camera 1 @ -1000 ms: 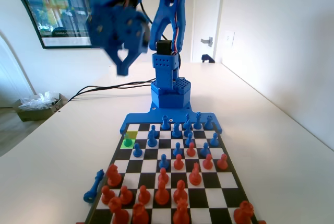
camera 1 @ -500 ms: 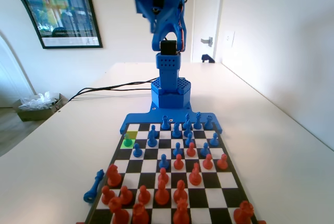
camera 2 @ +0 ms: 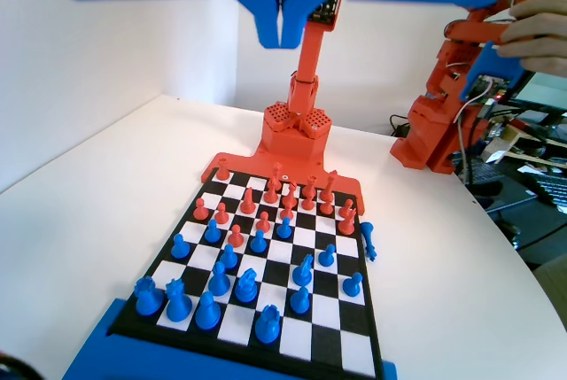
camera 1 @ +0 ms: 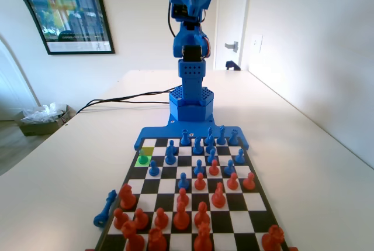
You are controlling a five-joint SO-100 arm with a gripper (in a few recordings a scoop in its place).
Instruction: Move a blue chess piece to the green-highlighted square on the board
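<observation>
Gripper (camera 2: 282,30), matte blue plastic, raised high above board (camera 2: 350,345), tapered jaws pressed together w/ nothing between. Small round-headed blue chess piece (camera 1: 143,157) w/ flared base standing on lime green-highlighted square (camera 1: 140,162), left edge of fixed view near arm's end, tinted green there. Flat glossy chequered surface, dark rim, crowded w/ smooth red and blue pieces.

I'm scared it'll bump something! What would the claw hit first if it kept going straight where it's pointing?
Nothing close, it seems. The shut claw hangs high above the board, aimed roughly at the red pieces at its far end; depth is unclear.
</observation>
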